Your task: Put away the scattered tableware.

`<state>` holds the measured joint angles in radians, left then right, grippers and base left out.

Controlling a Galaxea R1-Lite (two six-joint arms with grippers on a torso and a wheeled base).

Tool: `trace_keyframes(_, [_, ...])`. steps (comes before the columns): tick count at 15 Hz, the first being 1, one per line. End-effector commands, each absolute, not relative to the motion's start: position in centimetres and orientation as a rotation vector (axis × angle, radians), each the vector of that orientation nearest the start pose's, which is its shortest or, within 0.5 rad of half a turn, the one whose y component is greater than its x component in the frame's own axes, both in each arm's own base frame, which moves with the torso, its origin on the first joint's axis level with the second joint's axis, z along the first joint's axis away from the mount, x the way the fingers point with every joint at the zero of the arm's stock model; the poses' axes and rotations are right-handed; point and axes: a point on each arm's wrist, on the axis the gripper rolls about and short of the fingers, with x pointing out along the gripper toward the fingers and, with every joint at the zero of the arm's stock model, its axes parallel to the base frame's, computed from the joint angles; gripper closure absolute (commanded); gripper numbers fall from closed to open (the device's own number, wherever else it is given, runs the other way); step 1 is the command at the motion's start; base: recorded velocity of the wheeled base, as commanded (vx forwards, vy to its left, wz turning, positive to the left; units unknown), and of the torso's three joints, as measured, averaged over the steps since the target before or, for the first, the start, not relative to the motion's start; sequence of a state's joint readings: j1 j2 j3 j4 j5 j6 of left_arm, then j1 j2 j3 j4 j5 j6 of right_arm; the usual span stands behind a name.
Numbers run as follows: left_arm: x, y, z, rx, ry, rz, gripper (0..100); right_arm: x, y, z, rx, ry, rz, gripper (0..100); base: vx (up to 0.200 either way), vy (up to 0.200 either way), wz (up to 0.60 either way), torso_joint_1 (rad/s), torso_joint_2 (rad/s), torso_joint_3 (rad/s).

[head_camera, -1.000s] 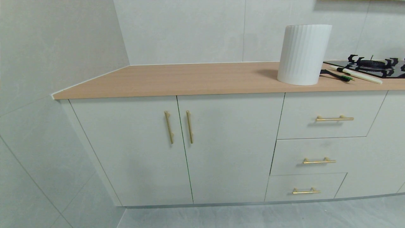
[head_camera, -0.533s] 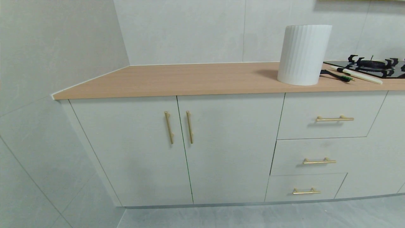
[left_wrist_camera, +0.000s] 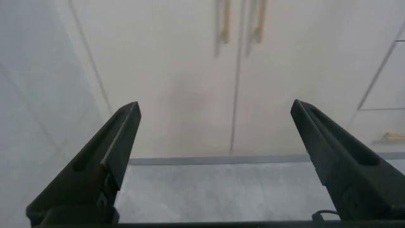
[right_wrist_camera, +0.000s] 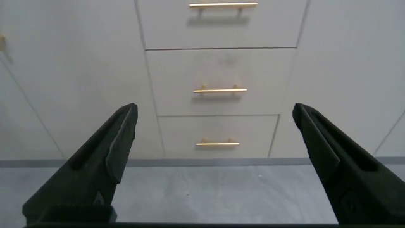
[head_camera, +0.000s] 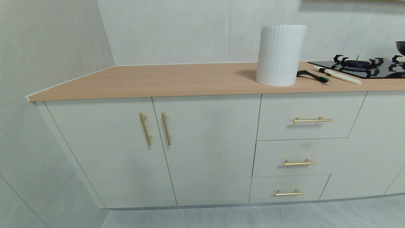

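One tabletop (head_camera: pixel 158 79): wood-coloured, running along a tiled wall, well above both pairs of jaws. Risk of catching its front edge if an arm is raised too close in.
Two cabinet doors (head_camera: pixel 107 152): pale, shut, gold bar handles side by side, straight ahead of the left jaws. Risk of snagging a handle on the way up.
Three drawers (head_camera: pixel 303 139): stacked, shut, right of the doors, straight ahead of the right jaws. Same snagging risk at their handles.
One hob (head_camera: pixel 364 68): black glass with raised pan supports, at the right end of the tabletop. Could block or catch a reach from that side.
One white ribbed container (head_camera: pixel 280 55): tall, upright, on the tabletop, just left of the tableware. Probably the holder. Could tip if nudged by an arm crossing from the left.
Left jaws: spread wide, holding nothing, low over the floor (left_wrist_camera: pixel 215 190).
Right jaws: spread wide, holding nothing, equally low.
Two pieces of tableware: a black-handled utensil (head_camera: pixel 311 76) and a pale utensil (head_camera: pixel 340 76), lying flat between container and hob. Cannot tell whether touching or only side by side. Thin and low, so likely to slip from a pinch, be taken together by mistake, or be pushed onto the hob.
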<state>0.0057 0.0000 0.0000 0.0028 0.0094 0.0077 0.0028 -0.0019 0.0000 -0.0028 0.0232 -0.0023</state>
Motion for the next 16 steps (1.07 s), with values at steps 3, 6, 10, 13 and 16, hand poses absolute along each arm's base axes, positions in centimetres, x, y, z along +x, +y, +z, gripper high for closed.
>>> trace_keyframes(3, [-2.28,0.01,7.52,0.008,0.003,0.015,0,-2.28,0.04,7.58,-0.002,-0.003,0.026,0,0.000,-0.200,0.00,0.001,0.00,0.001])
trace_keyframes(6, [-2.28,0.01,7.52,0.008,0.003,0.017,0,-2.28,0.04,7.58,0.002,-0.003,0.026,0,0.000,-0.133,0.00,0.003,0.00,0.002])
trace_keyframes(10, [-2.28,0.01,7.52,0.006,0.003,0.017,0,-2.28,0.05,7.58,0.002,-0.003,0.025,0,0.000,0.000,0.00,0.000,0.00,0.000])
trace_keyframes(13, [-2.28,0.01,7.52,0.003,0.003,0.017,0,-2.28,0.04,7.58,0.002,-0.003,0.026,0,0.000,0.000,0.00,0.000,0.00,0.000])
trace_keyframes(16, [-2.28,0.01,7.52,0.003,0.003,0.017,0,-2.28,0.04,7.58,0.002,-0.003,0.026,0,0.133,0.000,0.00,0.002,0.00,-0.003])
